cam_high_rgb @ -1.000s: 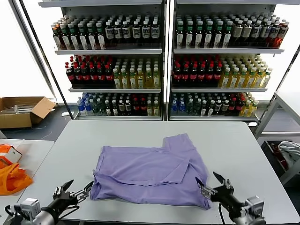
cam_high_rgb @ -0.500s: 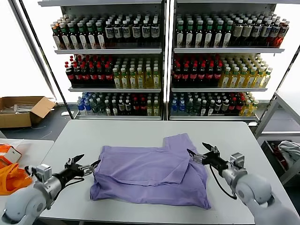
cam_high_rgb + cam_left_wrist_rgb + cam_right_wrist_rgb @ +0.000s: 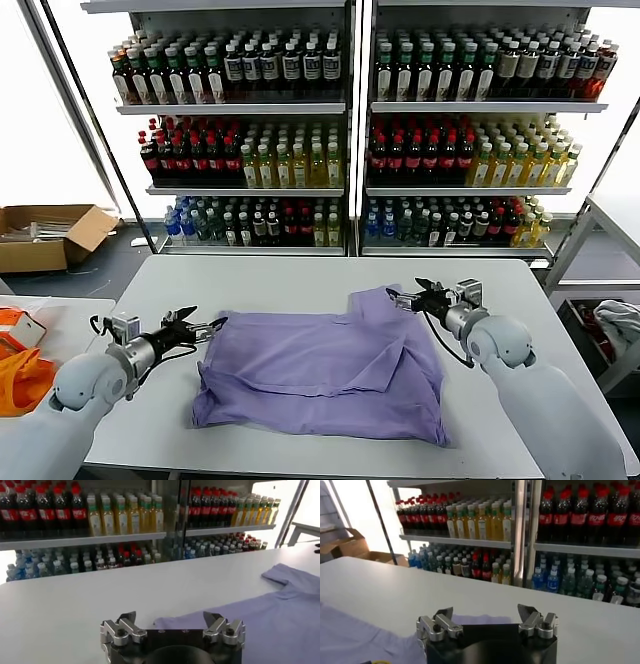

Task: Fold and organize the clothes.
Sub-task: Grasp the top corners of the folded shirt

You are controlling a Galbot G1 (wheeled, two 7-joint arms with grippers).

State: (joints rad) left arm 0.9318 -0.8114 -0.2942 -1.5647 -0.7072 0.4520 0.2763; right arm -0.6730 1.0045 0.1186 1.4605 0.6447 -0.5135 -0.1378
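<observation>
Here, a lavender T-shirt [image 3: 325, 370] lies partly folded on the white desk [image 3: 270, 280]. My left gripper [image 3: 203, 326] and right gripper [image 3: 408, 294] hover spread apart at its far corners.

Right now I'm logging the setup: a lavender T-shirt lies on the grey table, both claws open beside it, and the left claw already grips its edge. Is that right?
Not quite. The left claw grips nothing: in the head view it hovers open at the edge of the lavender T-shirt. The shirt does lie on the grey table, and the right claw is open too.
</observation>
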